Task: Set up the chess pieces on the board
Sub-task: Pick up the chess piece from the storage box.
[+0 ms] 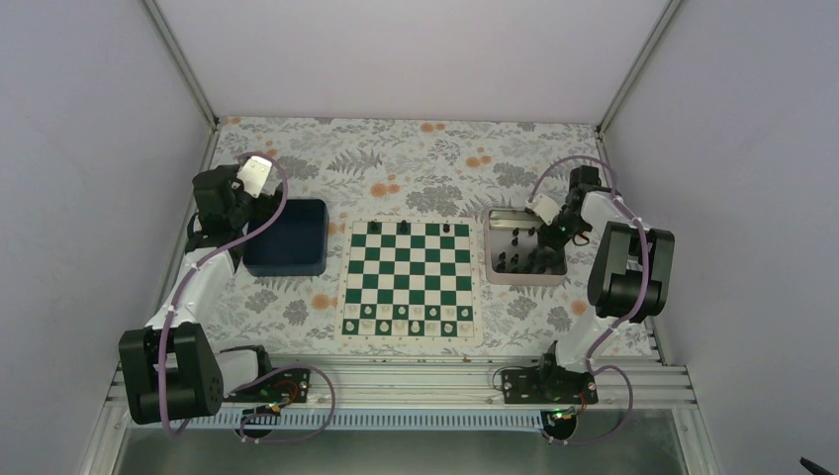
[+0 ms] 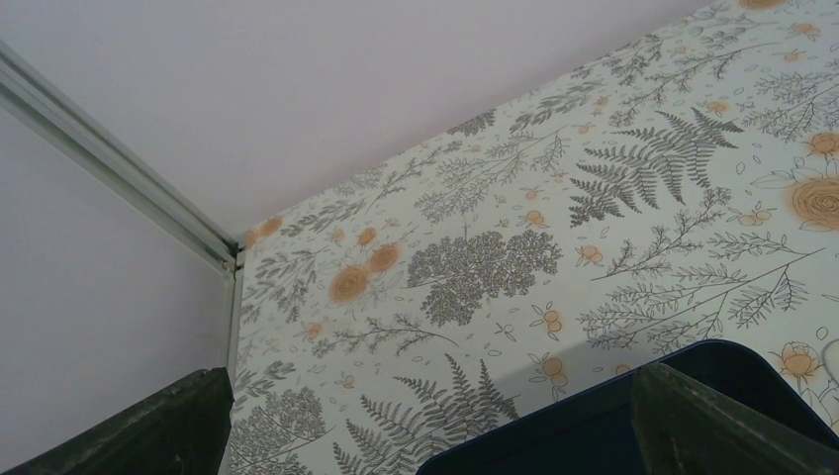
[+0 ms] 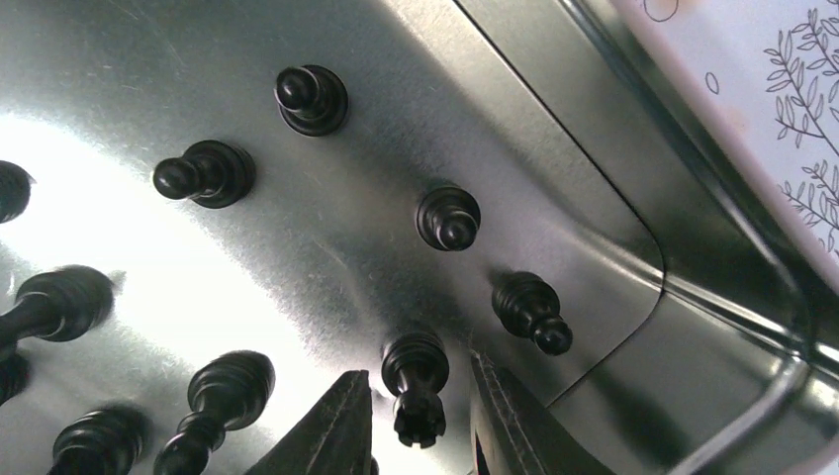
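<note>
The board (image 1: pixel 411 282) lies flat in the middle of the floral tabletop (image 1: pixel 396 163). Three of the black chess pieces (image 1: pixel 404 228) stand on its far row, and the cream pieces (image 1: pixel 408 315) fill the two near rows. The remaining black pieces stand loosely scattered in the silver metal tray (image 1: pixel 498 272), which sits just beside the board's right edge.

The right gripper (image 3: pixel 418 368) is down inside the tray near its rounded corner. Its fingers (image 3: pixel 331 435) are partly open and straddle one upright crown-topped black piece (image 3: pixel 416 386). A thin gap appears to show on each side, so they seem to flank the piece rather than clamp it. Neighbouring pieces crowd close: a taller one (image 3: pixel 230 391) stands just to one side, another (image 3: pixel 531 312) stands near the tray wall (image 3: pixel 693 327) on the other side, and several more stand beyond.

The left gripper (image 2: pixel 432 374) hangs well apart from the board, over the far-left part of the tabletop. Its fingers (image 2: pixel 173 426) are spread wide and nothing is between them. The rim of the dark blue bin (image 2: pixel 554 416) lies directly below, and the bin sits just beside the board's left edge.
</note>
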Robot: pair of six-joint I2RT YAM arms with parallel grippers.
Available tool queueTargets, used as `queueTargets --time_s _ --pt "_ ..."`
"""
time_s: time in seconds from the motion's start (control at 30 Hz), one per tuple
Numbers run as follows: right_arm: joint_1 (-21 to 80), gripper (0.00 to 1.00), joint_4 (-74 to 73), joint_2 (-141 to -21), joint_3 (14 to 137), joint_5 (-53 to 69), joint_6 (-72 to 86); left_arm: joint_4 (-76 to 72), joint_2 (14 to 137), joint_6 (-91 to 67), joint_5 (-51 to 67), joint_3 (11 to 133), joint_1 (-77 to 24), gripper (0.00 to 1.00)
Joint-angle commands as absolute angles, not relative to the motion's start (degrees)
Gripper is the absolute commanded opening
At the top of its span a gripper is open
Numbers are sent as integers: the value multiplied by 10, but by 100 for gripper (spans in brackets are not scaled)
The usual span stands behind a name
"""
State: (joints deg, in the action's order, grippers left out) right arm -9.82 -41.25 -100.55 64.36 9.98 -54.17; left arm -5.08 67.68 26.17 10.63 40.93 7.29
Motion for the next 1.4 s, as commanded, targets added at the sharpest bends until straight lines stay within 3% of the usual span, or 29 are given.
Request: queueTargets --time_s 0.0,0.3,0.77,0.97,1.37 --pt "-103 28 -424 -1000 660 87 -539 -63 680 261 117 412 75 100" --pt "-104 26 -416 -1008 658 86 -537 -64 680 262 117 409 75 100" --pt "-103 8 -426 -1001 664 96 -538 -64 677 259 115 411 75 100" --pt "-96 6 -480 -971 704 120 -537 -64 673 259 115 411 75 100" --pt "86 7 -581 -945 879 124 -481 -64 666 257 115 410 75 100"
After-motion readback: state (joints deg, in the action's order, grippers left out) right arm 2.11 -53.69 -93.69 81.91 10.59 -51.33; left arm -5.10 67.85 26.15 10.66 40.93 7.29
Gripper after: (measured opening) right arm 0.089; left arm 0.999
